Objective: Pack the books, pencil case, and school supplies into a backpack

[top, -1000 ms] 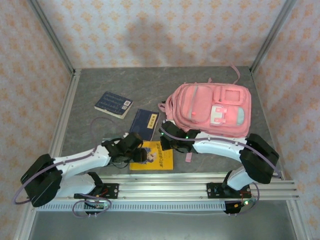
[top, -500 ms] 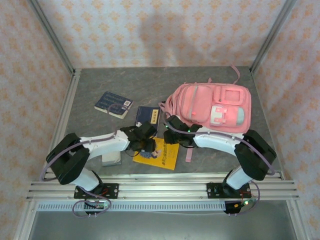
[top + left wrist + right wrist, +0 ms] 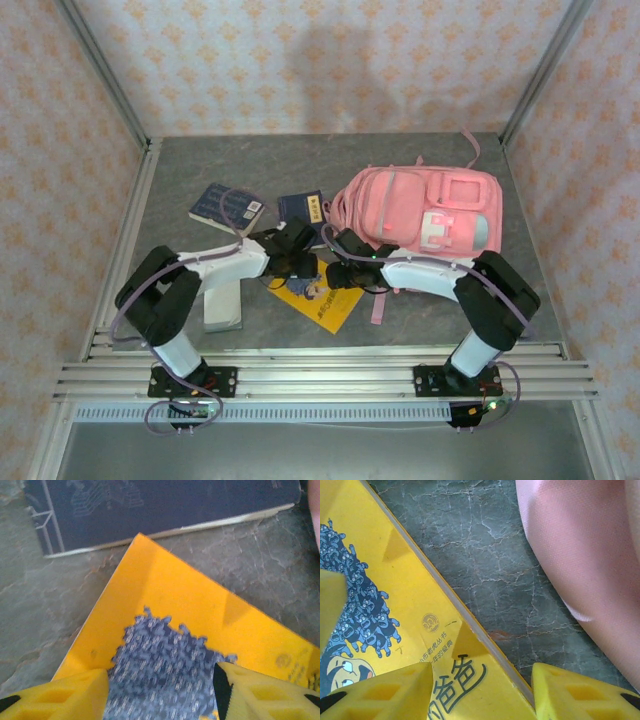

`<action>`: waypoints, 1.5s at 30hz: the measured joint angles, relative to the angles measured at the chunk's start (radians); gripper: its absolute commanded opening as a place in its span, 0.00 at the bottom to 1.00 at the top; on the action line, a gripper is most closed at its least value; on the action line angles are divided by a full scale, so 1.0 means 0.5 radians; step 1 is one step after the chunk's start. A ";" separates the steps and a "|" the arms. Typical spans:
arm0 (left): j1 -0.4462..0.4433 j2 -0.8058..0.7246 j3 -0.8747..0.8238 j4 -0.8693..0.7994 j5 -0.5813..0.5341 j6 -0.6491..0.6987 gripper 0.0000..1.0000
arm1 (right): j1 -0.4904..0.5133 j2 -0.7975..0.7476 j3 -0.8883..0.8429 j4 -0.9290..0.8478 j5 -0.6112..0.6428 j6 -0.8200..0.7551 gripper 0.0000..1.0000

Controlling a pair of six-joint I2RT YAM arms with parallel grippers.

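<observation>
Bright, even light from above; faint soft shadows on back wall (image 3: 330,70). Wrist views close and sharp, softer along the bottom edge.

backpack (image 3: 420,215) crowding right, navy book (image 3: 303,207) beyond

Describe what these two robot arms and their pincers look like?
The left arm and right arm are white tubes linked by bulky black joints, with thin purple cables looping alongside. The left gripper and right gripper each end in two chunky bright-yellow plastic fingers with hollow, boxy recesses.
</observation>
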 measured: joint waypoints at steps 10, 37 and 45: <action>-0.070 -0.962 -0.637 0.049 0.199 -0.314 0.66 | -0.014 -0.013 0.000 -0.074 0.059 -0.040 0.55; -0.079 -0.334 -0.446 -0.095 0.388 -0.401 0.63 | -0.094 -0.021 -0.213 0.253 -0.528 0.121 0.35; -0.007 -0.309 -0.414 -0.023 0.404 -0.318 0.63 | 0.015 -0.146 -0.271 0.125 -0.549 0.172 0.46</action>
